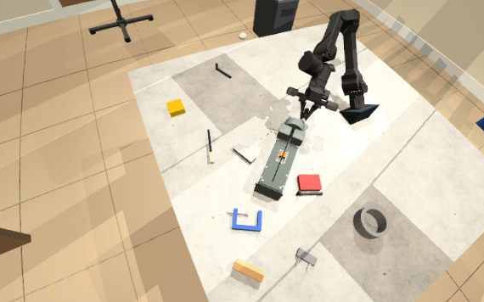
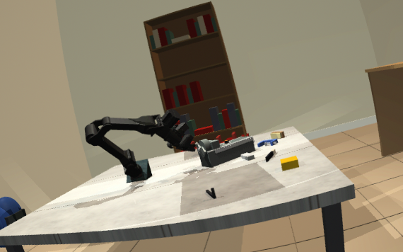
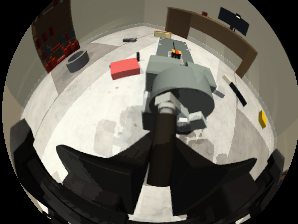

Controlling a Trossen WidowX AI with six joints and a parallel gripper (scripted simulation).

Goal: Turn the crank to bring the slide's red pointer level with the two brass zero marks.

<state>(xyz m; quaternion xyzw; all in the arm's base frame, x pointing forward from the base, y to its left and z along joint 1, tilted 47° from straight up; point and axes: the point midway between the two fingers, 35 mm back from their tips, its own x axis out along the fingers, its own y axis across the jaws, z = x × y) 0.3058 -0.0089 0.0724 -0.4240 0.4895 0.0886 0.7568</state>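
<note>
Two fingers of your gripper [image 1: 304, 116] [image 2: 194, 149] [image 3: 159, 172] are clamped on the dark crank handle [image 3: 163, 150], whose long axis runs from between them toward the grey machine [image 1: 278, 163] [image 2: 227, 150] [image 3: 176, 65]. That machine lies directly ahead of your gripper, its long slide bed pointing away from the fingers.

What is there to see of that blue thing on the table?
The blue clamp is a squared U-shaped frame with a thin, pale grey rod through one arm. It looks like painted metal, though that's a guess. It lies on the table beyond the machine's far end from the robot, between the machine and an orange block. Nothing grips it.
</note>
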